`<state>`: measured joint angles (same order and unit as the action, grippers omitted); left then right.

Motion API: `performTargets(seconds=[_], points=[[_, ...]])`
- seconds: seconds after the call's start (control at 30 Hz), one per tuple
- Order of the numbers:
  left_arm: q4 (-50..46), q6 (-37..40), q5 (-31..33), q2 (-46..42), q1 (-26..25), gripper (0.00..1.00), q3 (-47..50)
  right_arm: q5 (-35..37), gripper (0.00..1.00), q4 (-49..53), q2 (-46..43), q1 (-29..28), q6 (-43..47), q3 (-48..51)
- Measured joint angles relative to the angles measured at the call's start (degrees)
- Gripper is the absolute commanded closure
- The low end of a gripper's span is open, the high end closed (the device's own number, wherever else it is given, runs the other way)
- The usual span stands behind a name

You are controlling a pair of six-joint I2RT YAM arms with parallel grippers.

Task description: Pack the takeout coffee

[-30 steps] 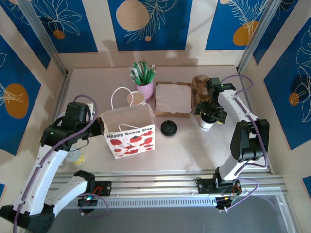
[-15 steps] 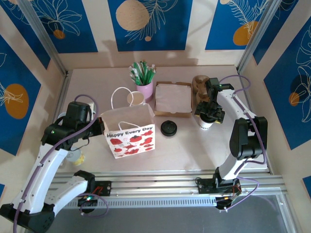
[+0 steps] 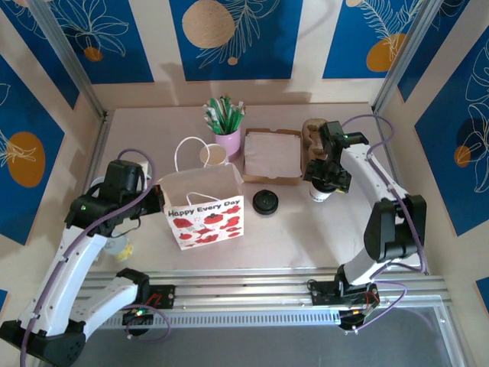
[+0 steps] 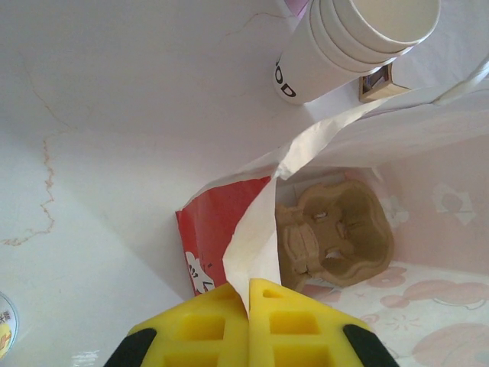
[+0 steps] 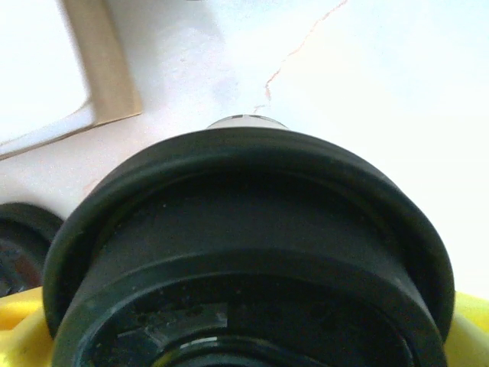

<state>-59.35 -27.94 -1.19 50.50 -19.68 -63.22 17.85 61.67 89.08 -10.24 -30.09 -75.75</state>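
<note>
The takeout coffee [image 3: 318, 194], a small white cup with a black lid [image 5: 244, 229], stands just right of the cardboard box. My right gripper [image 3: 325, 179] is over it, closing around the lid. The lid fills the space between its yellow fingers [image 5: 467, 325]. The paper bag [image 3: 202, 206] printed "Happy Every Day" stands open at centre left. My left gripper [image 4: 248, 294] is shut on the bag's left rim [image 4: 256, 229], pinching the paper. A brown cup carrier [image 4: 336, 237] lies on the bag's floor.
A stack of lidless white cups [image 3: 214, 155] stands behind the bag. A loose black lid lies right of the bag. At the back are a pink cup of green stirrers [image 3: 226, 131], a flat cardboard box [image 3: 272, 153] and stacked brown carriers [image 3: 312, 131].
My right gripper closed a little onto the lidded cup, and cup and gripper shifted slightly left toward the box. The left arm and the bag have not moved.
</note>
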Motion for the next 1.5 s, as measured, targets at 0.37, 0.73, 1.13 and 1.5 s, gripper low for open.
performTargets(seconds=[0.37, 0.73, 1.13, 1.5], points=[[0.1, 0.0, 0.3, 0.7, -0.5, 1.0, -0.1, 1.0, 0.16, 7.9, -10.8, -17.2, -0.6, -15.1], [-0.2, 0.0, 1.7, 3.4, -2.4, 1.0, -3.3, 6.6, 0.16, 19.3, -1.7, -39.8, -1.7, -44.6], [-0.7, 0.0, 3.2, 4.1, -3.7, 1.0, -4.1, 8.3, 0.16, 27.8, 14.1, -50.6, 0.2, -61.2], [-1.4, 0.0, 4.3, 4.1, -4.4, 1.0, -4.2, 6.9, 0.16, 31.0, 26.1, -52.4, 3.3, -69.3]])
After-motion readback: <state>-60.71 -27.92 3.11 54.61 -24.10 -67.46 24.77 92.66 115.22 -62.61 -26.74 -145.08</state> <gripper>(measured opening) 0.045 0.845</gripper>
